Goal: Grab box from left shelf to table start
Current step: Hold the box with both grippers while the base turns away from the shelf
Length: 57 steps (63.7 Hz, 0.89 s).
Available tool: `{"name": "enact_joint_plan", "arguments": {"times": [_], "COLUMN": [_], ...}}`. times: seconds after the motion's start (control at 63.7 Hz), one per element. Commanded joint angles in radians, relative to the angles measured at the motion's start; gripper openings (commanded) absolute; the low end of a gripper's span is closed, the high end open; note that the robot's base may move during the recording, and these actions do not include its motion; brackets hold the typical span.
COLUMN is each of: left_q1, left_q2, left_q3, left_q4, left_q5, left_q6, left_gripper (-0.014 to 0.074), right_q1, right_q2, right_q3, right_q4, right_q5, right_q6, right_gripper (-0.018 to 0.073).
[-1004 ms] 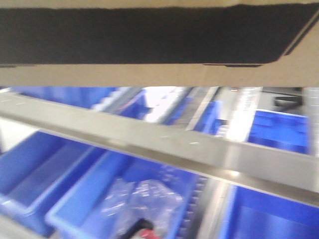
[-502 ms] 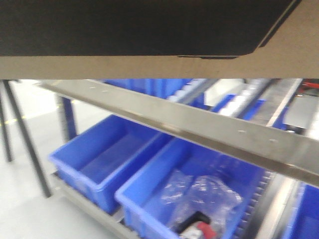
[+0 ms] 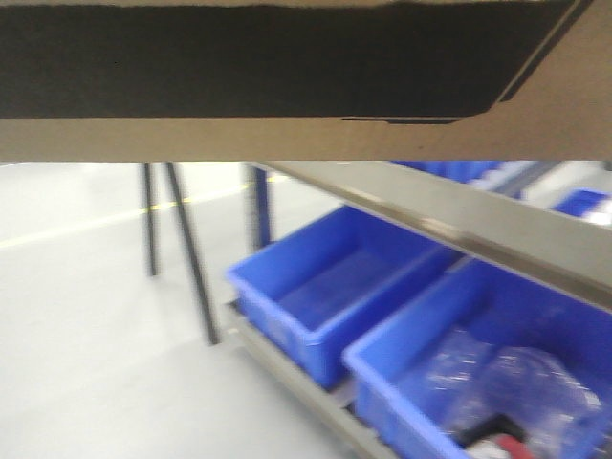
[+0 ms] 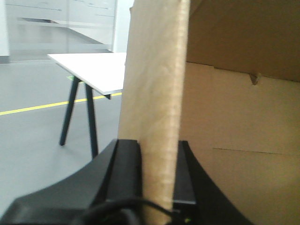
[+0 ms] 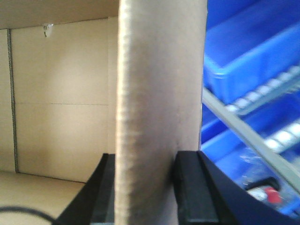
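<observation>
Off left shelf (image 3: 459, 215) rail, I reckon: box (image 3: 287, 139) aloft, my L gripper (image 4: 154, 180) + R gripper (image 5: 147, 187) each clamped on box wall; table (image 4: 93, 70) well apart, so carry + set-down left.

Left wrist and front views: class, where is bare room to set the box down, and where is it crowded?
Free: the white table top, bare up to the box wall hiding the rest; open floor left of the left shelf. Crowded: the shelf, blue bins side by side, one holding plastic bags.
</observation>
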<state>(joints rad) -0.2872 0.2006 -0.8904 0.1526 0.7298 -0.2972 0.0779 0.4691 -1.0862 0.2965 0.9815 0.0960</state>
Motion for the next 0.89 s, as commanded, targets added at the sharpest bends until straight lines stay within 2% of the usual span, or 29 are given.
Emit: {"name": "enact_joint_plan", "arguments": {"times": [0.0, 0.565, 0.879], "left_q1": [0.003, 0.003, 0.003], "left_q2": [-0.004, 0.07, 0.077], "left_q3": [-0.054, -0.054, -0.048], "left_q4": [0.127, 0.123, 0.136], "left_q5": [-0.191, -0.199, -0.325], "left_q6": [-0.05, -0.05, -0.05], "left_gripper": [-0.0102, -0.0102, -0.0102], "right_q1": [-0.013, -0.013, -0.013], "right_q2": [0.012, 0.012, 0.012], "right_q3": [-0.029, -0.029, -0.029], "right_q4": [-0.22, -0.22, -0.22], "right_q5": [-0.144, -0.144, -0.144], "right_q6": [0.003, 0.003, 0.003], "right_gripper": [0.0056, 0.0056, 0.0056]}}
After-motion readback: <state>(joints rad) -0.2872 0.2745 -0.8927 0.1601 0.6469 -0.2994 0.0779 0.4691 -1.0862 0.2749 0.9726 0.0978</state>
